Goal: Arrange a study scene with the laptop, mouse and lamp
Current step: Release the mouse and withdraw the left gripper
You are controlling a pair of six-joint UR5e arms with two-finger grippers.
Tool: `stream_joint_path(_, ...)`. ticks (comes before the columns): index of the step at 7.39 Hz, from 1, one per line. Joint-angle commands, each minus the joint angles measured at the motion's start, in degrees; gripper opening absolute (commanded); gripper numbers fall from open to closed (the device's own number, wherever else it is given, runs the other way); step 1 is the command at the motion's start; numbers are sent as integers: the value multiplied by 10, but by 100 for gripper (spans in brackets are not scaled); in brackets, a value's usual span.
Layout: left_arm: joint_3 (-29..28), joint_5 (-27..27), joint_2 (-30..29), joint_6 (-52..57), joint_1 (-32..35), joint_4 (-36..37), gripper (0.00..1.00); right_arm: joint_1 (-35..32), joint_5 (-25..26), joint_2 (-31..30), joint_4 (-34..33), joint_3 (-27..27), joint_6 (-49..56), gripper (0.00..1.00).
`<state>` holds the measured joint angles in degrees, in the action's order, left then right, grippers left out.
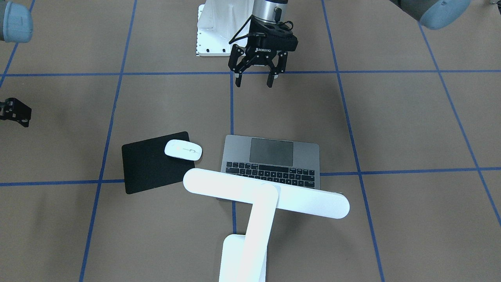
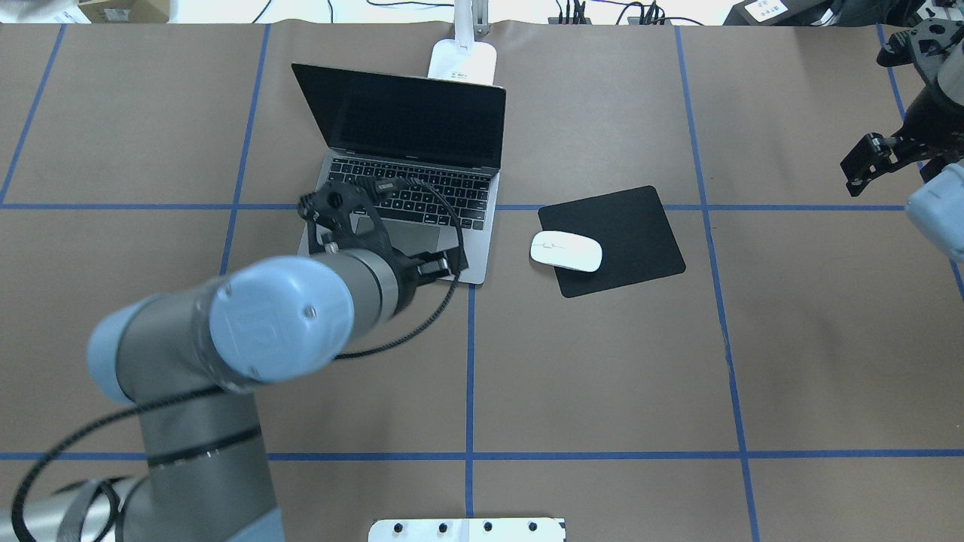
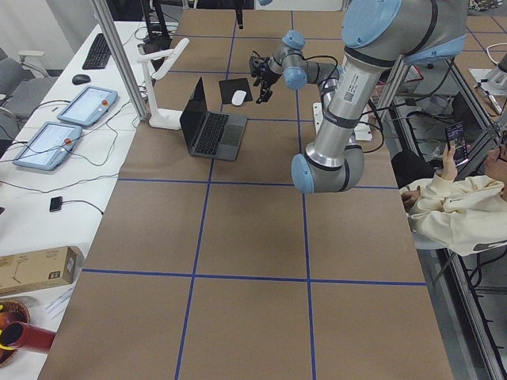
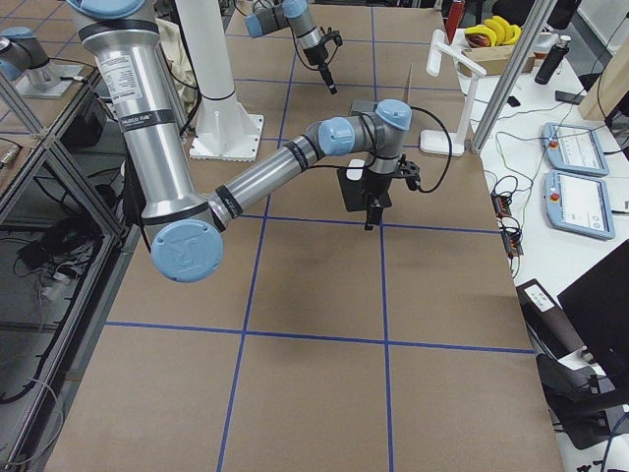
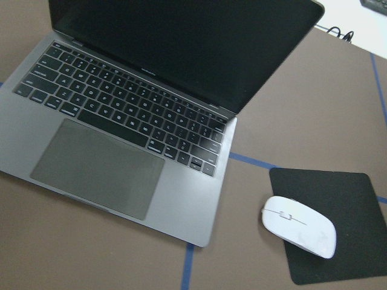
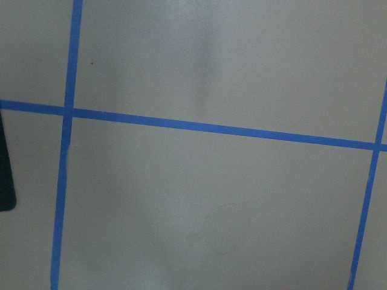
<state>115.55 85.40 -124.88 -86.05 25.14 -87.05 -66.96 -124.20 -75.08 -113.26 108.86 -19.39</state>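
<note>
The left gripper [image 1: 254,83] hangs empty with its fingers spread wide, raised above the worktop [image 1: 391,117] on the robot's side of the laptop [image 1: 271,151]; the laptop stands open just ahead of and below it, screen facing it. The mouse [image 1: 183,149] lies ahead and off to its right, on the near corner of a black mouse pad [image 1: 148,172], just beside the laptop but apart from it. The lamp [image 1: 266,197] stands farthest ahead, behind the screen, its bar head reaching over the laptop's back edge.

All three things look placed, so the step in hand is probably a last check or a retreat. To do it well, the gripper should rise straight before swinging, so fingers and trailing cable miss the keyboard and screen; any nudge to the mouse wants a slow, low approach. The right gripper [image 1: 15,112] sits far off to the right; it is spread wide open.
</note>
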Motion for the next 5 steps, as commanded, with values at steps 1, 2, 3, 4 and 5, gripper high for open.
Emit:
stream_joint_path(1,-23,166,3,130,132,102,100,-27,-28,-8,0,-6,3,100)
stream_joint_path(2,-29,199,28,185,174,107,100,-31,-26,-13,0,-8,8,100)
stream_joint_path(3,-29,242,59,249,214,107,100,-49,-29,-11,1,-28,14,100)
stream_joint_path(4,-29,265,88,296,247,107,100,-63,-35,-11,0,-43,57,100)
stream_joint_path(5,-37,278,110,348,280,107,100,-89,-56,-11,1,-71,90,100)
